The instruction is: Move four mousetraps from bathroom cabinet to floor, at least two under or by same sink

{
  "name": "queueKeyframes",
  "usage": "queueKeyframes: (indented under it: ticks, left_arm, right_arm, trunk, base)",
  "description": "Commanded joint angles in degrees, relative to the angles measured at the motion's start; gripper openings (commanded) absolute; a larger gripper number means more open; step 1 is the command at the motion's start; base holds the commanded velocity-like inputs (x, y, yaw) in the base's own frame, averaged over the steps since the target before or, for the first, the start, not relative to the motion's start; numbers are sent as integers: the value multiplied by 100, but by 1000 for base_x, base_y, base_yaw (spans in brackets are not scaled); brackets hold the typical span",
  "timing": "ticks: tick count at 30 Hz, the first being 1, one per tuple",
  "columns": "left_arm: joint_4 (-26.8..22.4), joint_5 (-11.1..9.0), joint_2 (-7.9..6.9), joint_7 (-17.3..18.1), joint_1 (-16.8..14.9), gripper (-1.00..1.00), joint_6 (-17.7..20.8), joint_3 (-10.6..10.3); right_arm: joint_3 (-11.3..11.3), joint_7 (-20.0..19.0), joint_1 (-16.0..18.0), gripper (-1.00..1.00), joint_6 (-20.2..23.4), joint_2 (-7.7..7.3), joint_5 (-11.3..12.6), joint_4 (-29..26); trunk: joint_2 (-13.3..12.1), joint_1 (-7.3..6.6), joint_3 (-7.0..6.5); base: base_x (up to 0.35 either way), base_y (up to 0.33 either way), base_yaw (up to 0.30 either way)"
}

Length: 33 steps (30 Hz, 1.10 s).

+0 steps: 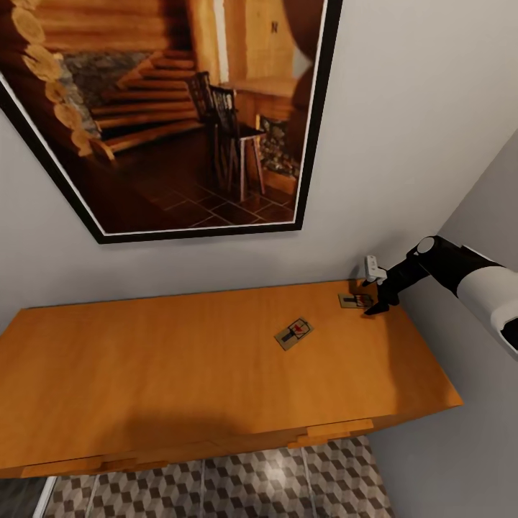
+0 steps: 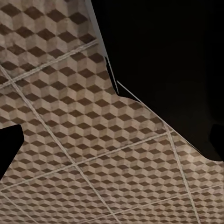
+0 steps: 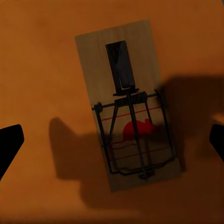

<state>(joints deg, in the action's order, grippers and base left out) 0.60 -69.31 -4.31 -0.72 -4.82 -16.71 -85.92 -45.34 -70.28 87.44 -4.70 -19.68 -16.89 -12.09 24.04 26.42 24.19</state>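
Orange-brown wooden cabinet (image 1: 180,360) standing against the grey wall, its flat top bearing two mousetraps: one mousetrap (image 1: 293,333) lying flat right of the top's centre, a second mousetrap (image 1: 354,301) flat near the cabinet's far right corner. Cube-patterned bathroom floor (image 1: 237,485) lies below the cabinet's front edge.

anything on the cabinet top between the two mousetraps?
No. In the head view, only bare orange-brown cabinet top lies between the middle mousetrap and the far mousetrap under the right pincer.
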Motion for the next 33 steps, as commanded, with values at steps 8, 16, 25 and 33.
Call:
queueKeyframes:
  ticks: [8, 16, 25, 33]
  left_arm:
    - [4, -30, 5, -7, -1, 100, -17, -48]
    - [2, -30, 3, -7, -1, 100, -17, -48]
    - [3, -30, 7, -7, -1, 100, -17, -48]
    - [2, -30, 6, -7, -1, 100, -17, -48]
  right_arm:
    - [26, -5, 1, 100, -49, 2, -60, -8]
    - [25, -3, 1, 100, -49, 0, -60, -10]
    - [27, -3, -4, 100, -49, 5, -60, 36]
    - [26, 3, -6, 100, -100, 13, -60, 137]
  trunk:
    - [8, 3, 8]
    - [8, 3, 8]
    - [8, 3, 8]
    - [8, 3, 8]
  base:
    - [0, -40, 0]
    - [0, -21, 0]
    - [0, -2, 0]
    - [0, 0, 0]
